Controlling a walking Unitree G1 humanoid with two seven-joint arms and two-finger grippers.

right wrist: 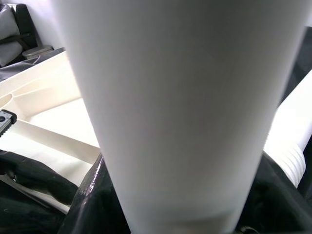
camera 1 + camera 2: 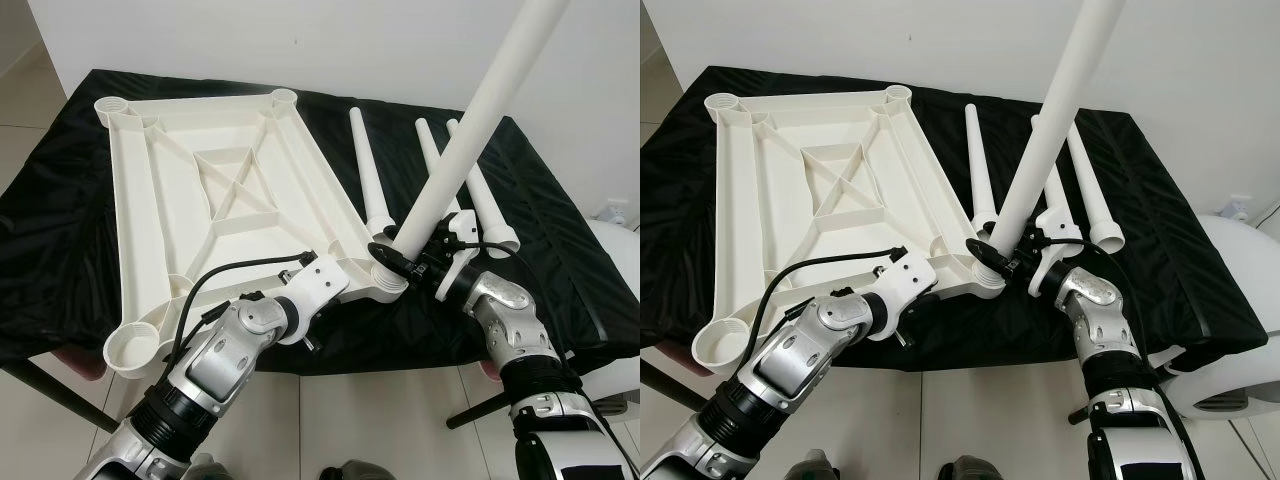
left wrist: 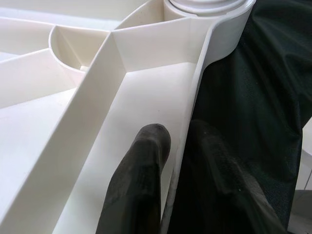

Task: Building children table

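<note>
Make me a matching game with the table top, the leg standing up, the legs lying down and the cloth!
Things:
1. table top
2. raised leg
3. spare legs
4. black cloth

Places:
A. held by the right hand at a corner socket
B. spread under everything
C. lying flat on the robot's right
D. upside down, rim pinched by the left hand

Pairs: 1-D, 2-A, 3-C, 4-B

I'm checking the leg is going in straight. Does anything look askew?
Yes. The leg held by the right gripper leans away from the upturned tabletop instead of standing square in the near corner socket. The left gripper pinches the tabletop's rim. Three spare legs lie on the black cloth.
</note>
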